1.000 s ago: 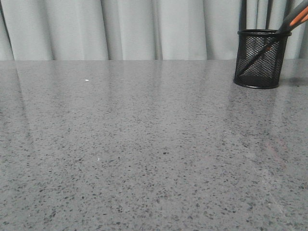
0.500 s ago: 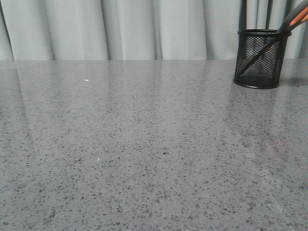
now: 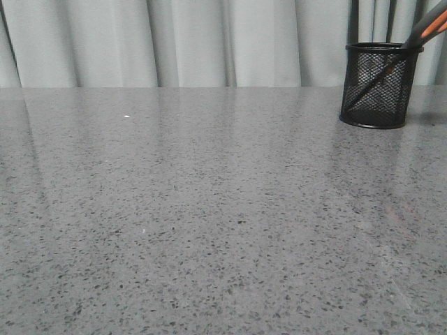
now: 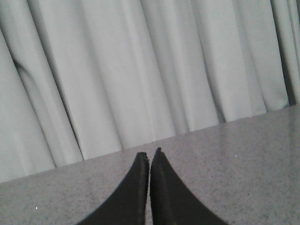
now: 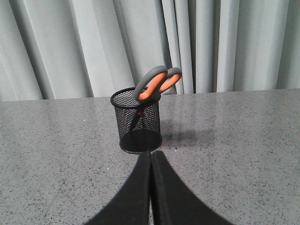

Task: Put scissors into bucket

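Note:
The black wire-mesh bucket [image 3: 379, 85] stands at the far right of the grey table. The scissors [image 3: 431, 26] stand inside it, blades down, leaning; their grey and orange handles stick out over the rim. In the right wrist view the bucket [image 5: 137, 120] holds the scissors [image 5: 155, 84] just beyond my right gripper [image 5: 151, 153], which is shut and empty, apart from the bucket. My left gripper [image 4: 149, 152] is shut and empty above the bare table, facing the curtain. Neither gripper shows in the front view.
A grey speckled table [image 3: 209, 209] fills the front view. A pale curtain [image 3: 181, 42] hangs behind its far edge. A tiny white speck [image 3: 126, 116] lies at the far left.

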Robot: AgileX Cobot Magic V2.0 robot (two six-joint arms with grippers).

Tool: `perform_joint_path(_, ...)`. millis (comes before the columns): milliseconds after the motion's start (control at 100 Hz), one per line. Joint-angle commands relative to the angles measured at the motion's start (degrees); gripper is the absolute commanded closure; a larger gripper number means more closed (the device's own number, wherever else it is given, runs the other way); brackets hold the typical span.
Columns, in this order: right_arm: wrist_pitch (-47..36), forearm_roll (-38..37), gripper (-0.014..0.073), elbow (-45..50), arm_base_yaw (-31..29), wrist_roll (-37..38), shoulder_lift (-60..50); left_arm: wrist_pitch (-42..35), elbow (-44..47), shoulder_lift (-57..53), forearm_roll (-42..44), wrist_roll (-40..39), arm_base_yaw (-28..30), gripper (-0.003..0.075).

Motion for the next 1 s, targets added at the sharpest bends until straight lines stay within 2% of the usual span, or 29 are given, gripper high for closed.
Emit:
perform_joint_path(0, -3.7, -0.2, 0.0664, -1.5, -0.1, -0.4, 0.6, -2.6, 0.0, 0.0, 4.8, -7.0, 2.0, 0.0741)
perform_joint_path(90, -3.7, -0.2, 0.0664, -1.5, -0.1, -0.4, 0.6, -0.5, 2.0, -1.2, 7.3, -11.7, 5.6, 0.0741)
perform_joint_path(230, -3.7, -0.2, 0.0664, -1.5, -0.1, -0.4, 0.6, -0.3, 6.5, -4.2, 7.0, -12.1, 8.7, 0.0741)
perform_joint_path(390, -3.7, -0.2, 0.0664, -1.5, -0.1, -0.4, 0.6, -0.9, 12.4, -8.6, 4.5, -12.1, 8.8, 0.0741)
perform_joint_path(430, -3.7, -0.2, 0.0664, -1.5, -0.1, -0.4, 0.6, 1.8, 12.2, -8.5, 4.7, -12.1, 8.8, 0.0741)
perform_joint_path(990, -3.7, -0.2, 0.0664, -1.5, -0.1, -0.4, 0.6, 0.8, 12.2, -8.5, 3.9, -12.1, 8.8, 0.0741)
